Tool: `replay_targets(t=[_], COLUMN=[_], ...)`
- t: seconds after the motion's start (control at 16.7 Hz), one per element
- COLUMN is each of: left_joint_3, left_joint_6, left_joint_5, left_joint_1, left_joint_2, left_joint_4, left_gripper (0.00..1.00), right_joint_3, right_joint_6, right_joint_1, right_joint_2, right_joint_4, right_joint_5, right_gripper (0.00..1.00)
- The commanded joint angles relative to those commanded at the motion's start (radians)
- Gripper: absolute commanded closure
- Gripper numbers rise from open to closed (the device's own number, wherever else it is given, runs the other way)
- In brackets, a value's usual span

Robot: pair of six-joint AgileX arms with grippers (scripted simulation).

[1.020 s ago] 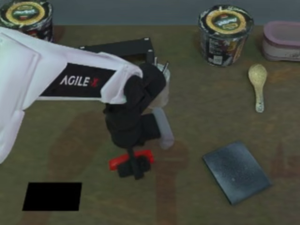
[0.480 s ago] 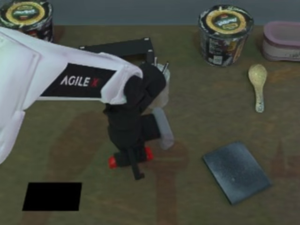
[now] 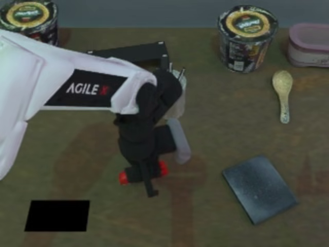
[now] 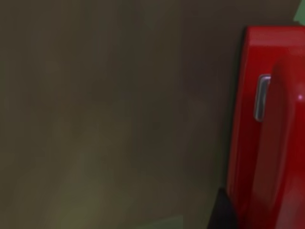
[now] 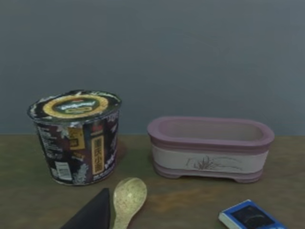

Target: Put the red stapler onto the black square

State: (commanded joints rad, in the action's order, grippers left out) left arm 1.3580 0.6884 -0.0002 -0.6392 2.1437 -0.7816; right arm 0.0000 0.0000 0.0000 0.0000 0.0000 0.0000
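The red stapler (image 3: 123,177) lies on the table at centre-left, and only its two red ends show on either side of my left gripper (image 3: 144,174). That gripper stands straight over the stapler and is shut on its middle. In the left wrist view the stapler (image 4: 267,133) fills one side, glossy with a metal clip, and a dark fingertip (image 4: 222,215) is against it. The black square (image 3: 57,215) lies flat near the front left corner, apart from the stapler. My right gripper is out of the top view.
A black bench-like stand (image 3: 133,53) and a white cup (image 3: 178,100) sit behind my left arm. Noodle cups (image 3: 247,36) (image 3: 31,18) stand at the back, with a pink planter (image 3: 309,43), a spoon (image 3: 282,92) and a grey speckled slab (image 3: 259,189) on the right. A blue box (image 5: 250,217) is in the right wrist view.
One second ago more of the stapler showed beneath the gripper; the fingers have since closed on it. Nothing has moved in the last half second.
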Motion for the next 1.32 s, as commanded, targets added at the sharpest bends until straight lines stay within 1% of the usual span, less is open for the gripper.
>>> replay_targets(t=[0.18, 0.42, 0.54, 0.9, 1.08, 1.32], left_joint_3=[0.054, 0.157, 0.195, 0.202, 0.149, -0.001], left_joint_6=[0.002, -0.001, -0.004, -0.001, 0.066, 0.249], left_joint_5=[0.000, -0.001, -0.001, -0.001, -0.001, 0.000], left_joint_1=[0.001, 0.011, 0.016, 0.014, 0.051, 0.159], left_joint_2=[-0.026, -0.094, -0.127, -0.139, -0.197, -0.354], left_joint_4=[-0.072, -0.272, -0.330, -0.344, -0.348, -0.357], left_gripper=[1.00, 1.00, 1.00, 1.00, 1.00, 1.00], right_joint_3=[0.000, 0.000, 0.000, 0.000, 0.000, 0.000], right_joint_6=[0.000, 0.000, 0.000, 0.000, 0.000, 0.000], right_joint_1=[0.000, 0.000, 0.000, 0.000, 0.000, 0.000], right_joint_2=[0.000, 0.000, 0.000, 0.000, 0.000, 0.000], right_joint_4=[0.000, 0.000, 0.000, 0.000, 0.000, 0.000], right_joint_5=[0.000, 0.000, 0.000, 0.000, 0.000, 0.000], right_gripper=[0.00, 0.00, 0.00, 0.00, 0.00, 0.00])
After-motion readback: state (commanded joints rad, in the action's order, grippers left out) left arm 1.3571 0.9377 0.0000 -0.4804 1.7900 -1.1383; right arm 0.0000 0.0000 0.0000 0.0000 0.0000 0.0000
